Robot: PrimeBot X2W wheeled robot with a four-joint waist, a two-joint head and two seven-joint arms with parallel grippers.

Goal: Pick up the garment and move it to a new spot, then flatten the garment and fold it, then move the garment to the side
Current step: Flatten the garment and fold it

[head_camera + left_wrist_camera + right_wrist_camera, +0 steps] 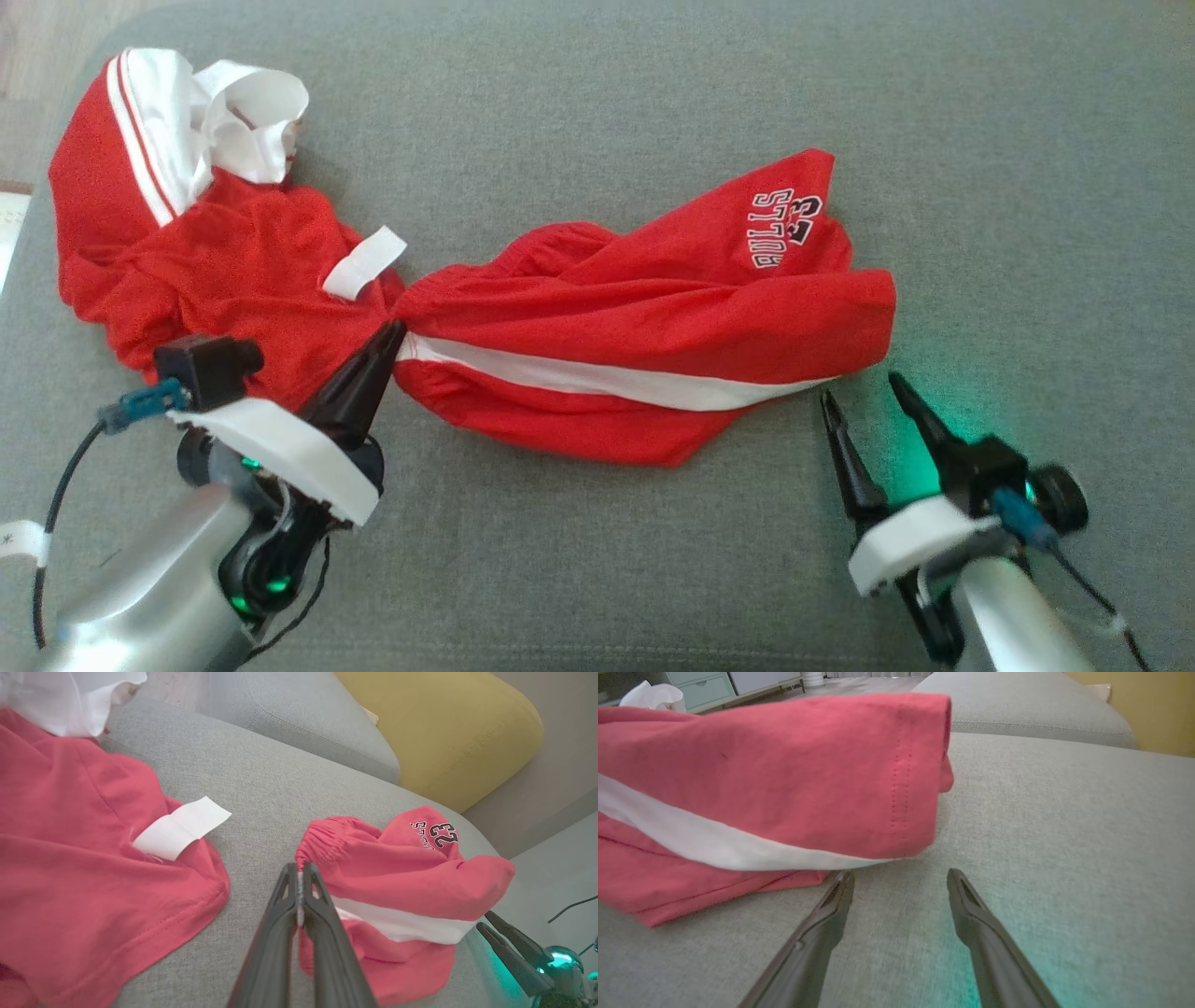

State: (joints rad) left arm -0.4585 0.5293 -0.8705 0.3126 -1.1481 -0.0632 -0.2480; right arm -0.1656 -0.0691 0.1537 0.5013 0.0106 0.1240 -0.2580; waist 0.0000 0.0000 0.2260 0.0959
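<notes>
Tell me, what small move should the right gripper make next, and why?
Probably ease the right gripper forward and close it on the near hem of the red shorts. The left gripper is shut on the waistband end; the right one stands open beside the hem, so a second hold would let both arms lift.

Two red garments on the grey seat [653, 93]: one pair of shorts [653, 317] mid-seat, one top [187, 261] at its left end, bearing one white tag [364, 263]. Two grippers at the seat's near edge: left gripper [397, 329], right gripper [861, 387]. One yellow cushion [444, 728] beyond it
</notes>
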